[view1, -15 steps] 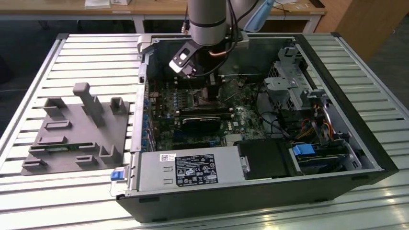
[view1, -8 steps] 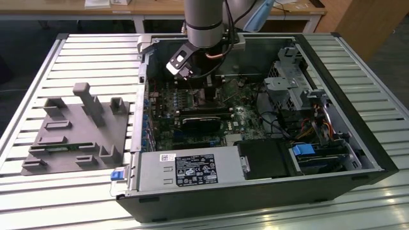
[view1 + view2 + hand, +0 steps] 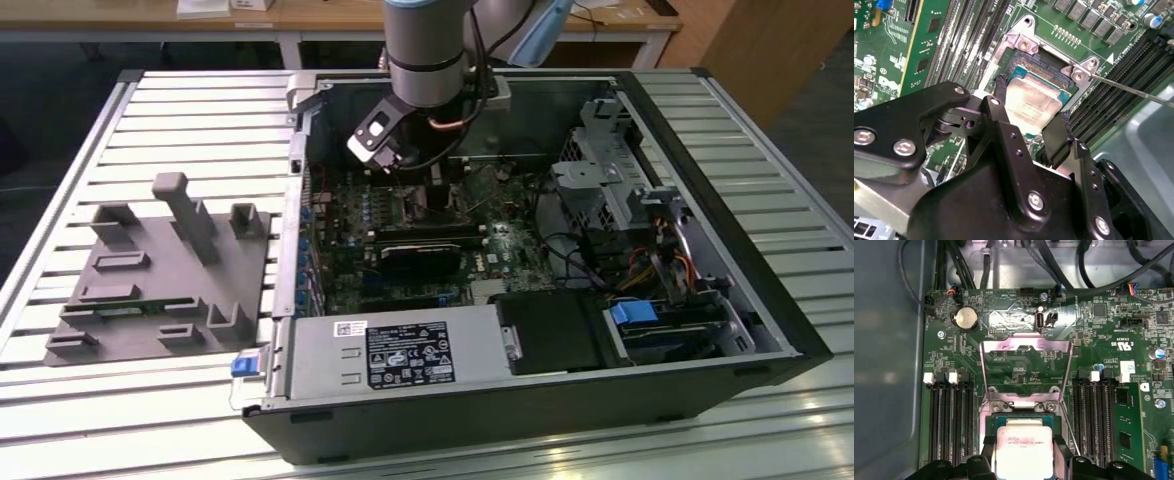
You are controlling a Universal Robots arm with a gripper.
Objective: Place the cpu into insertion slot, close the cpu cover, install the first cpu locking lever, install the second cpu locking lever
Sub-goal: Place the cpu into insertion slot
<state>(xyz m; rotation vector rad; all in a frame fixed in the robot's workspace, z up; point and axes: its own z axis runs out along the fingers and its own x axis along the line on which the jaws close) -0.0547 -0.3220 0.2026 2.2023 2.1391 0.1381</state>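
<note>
Step one: the jaws grip the cpu (image 3: 1031,102) by two edges at the insertion slot (image 3: 1038,59); the cpu cover (image 3: 1026,344) stands open. I judge seating needs it level and square.

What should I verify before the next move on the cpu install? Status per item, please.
1. cpu gripped between the gripper fingers: ok.
2. cpu lined up over the insertion slot: ok in both wrist views.
3. cpu seated flat in the slot: cannot tell.
4. cpu cover swung open, away from the slot: ok.
5. locking lever released, off to the side: ok.
</note>
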